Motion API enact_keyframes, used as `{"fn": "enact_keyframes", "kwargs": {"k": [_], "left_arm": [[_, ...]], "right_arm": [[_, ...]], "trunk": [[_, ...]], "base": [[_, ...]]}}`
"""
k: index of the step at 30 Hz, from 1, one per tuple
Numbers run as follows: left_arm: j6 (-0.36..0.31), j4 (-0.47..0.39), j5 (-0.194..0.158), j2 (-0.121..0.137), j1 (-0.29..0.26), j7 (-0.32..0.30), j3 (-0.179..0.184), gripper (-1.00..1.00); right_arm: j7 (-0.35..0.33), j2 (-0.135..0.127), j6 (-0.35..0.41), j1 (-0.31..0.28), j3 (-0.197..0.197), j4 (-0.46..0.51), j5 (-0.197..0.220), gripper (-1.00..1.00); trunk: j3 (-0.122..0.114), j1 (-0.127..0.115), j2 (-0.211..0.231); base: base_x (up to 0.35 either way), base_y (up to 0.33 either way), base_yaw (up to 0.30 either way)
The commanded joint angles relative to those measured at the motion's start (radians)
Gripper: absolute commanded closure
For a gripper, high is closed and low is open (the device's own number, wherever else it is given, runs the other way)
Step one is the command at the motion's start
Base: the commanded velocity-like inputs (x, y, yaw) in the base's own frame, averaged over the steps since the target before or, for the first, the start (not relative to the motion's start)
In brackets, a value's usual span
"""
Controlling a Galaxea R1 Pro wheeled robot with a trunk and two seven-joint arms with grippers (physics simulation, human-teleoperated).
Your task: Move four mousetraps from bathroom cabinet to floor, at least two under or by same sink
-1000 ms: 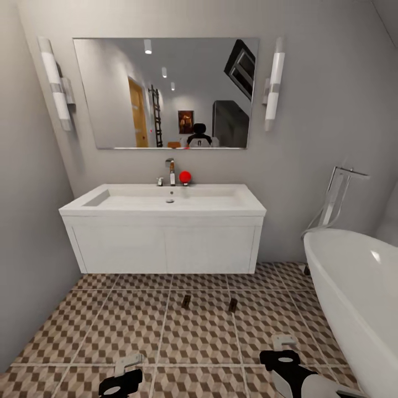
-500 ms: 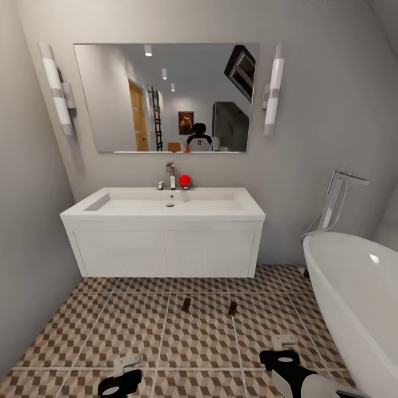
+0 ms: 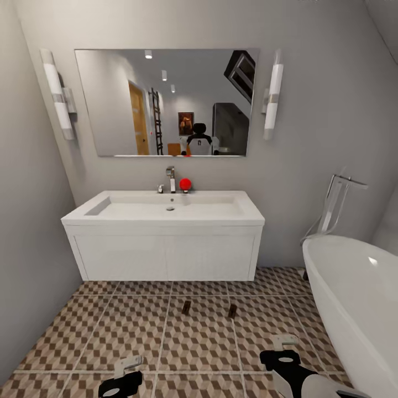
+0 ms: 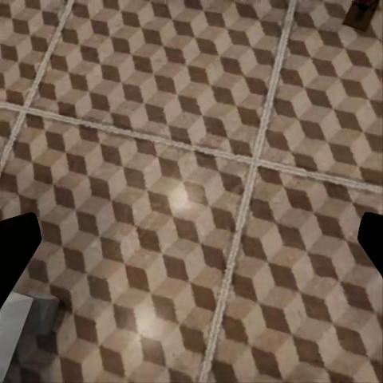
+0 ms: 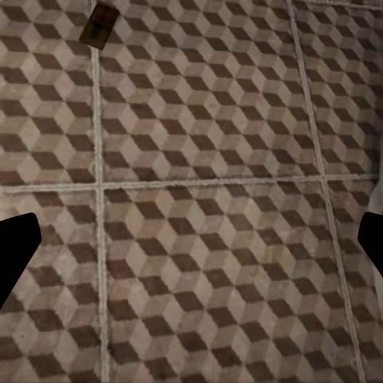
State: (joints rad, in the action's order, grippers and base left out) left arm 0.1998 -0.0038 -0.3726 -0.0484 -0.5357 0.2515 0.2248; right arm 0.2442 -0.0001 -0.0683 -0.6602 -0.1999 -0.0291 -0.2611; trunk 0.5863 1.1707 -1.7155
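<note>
Two mousetraps lie on the bathroom floor in front of the white sink unit: one left of the other, small brown boards with dark metal parts. The left wrist view catches a mousetrap at the frame edge, and the right wrist view catches one too. My left gripper and right gripper hover low over the tiles, both open and holding nothing. Their dark fingertips stand far apart. The other mousetraps and the wooden cabinet are out of view.
A white bathtub with a chrome floor tap takes up the right side. Grey walls close in on the left and behind the sink. A mirror hangs above the basin, where a red ball sits by the tap.
The whole head picture has shifted slightly downward, so the camera has moved. The mousetraps keep their places, and both grippers have moved along with the camera.
</note>
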Motion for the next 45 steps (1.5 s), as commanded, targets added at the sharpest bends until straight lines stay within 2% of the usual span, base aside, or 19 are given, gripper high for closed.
{"fn": "enact_keyframes", "kwargs": {"k": [1,12,16,22,23,31,40,45], "left_arm": [[0.002,0.001,-0.008,0.000,0.000,0.003,0.008,-1.00],[0.001,0.001,-0.008,0.001,0.023,0.003,0.008,-1.00],[0.001,0.001,-0.008,0.002,0.043,0.003,0.008,-1.00],[0.001,0.001,-0.008,0.003,0.085,0.000,0.008,-1.00],[0.001,0.001,-0.008,0.003,0.104,-0.001,0.008,-1.00],[0.001,0.001,-0.008,0.005,0.190,-0.010,0.008,-1.00],[0.001,0.001,-0.008,0.010,0.255,-0.014,0.008,-1.00],[0.001,0.001,-0.007,0.010,0.281,-0.019,0.008,-1.00]], "right_arm": [[0.004,0.000,-0.006,-0.001,-0.009,-0.003,-0.009,-1.00],[0.003,-0.002,-0.003,-0.001,-0.009,-0.004,-0.007,-1.00],[0.004,-0.007,-0.001,0.018,-0.009,-0.004,-0.006,-1.00],[0.004,-0.010,-0.002,0.098,-0.009,-0.004,-0.008,-1.00],[0.004,-0.010,-0.002,0.131,-0.009,-0.004,-0.008,-1.00],[0.005,-0.011,-0.003,0.272,-0.009,-0.003,-0.008,-1.00],[0.004,-0.010,-0.013,0.393,-0.009,-0.004,-0.007,-1.00],[0.004,-0.009,-0.015,0.433,-0.010,-0.005,-0.004,-1.00]], "trunk": [[-0.002,-0.004,0.007],[-0.037,-0.046,0.084],[-0.049,-0.062,0.112],[-0.068,-0.085,0.154],[-0.071,-0.088,0.161],[-0.096,-0.119,0.217],[-0.124,-0.154,0.280],[-0.140,-0.173,0.315]], "base": [[0.000,0.000,0.000],[0.000,0.000,0.000],[0.000,0.000,0.000],[0.000,0.000,0.000],[0.000,0.000,0.000],[0.000,0.000,0.000],[0.000,0.000,0.000],[0.000,0.000,0.000]]}}
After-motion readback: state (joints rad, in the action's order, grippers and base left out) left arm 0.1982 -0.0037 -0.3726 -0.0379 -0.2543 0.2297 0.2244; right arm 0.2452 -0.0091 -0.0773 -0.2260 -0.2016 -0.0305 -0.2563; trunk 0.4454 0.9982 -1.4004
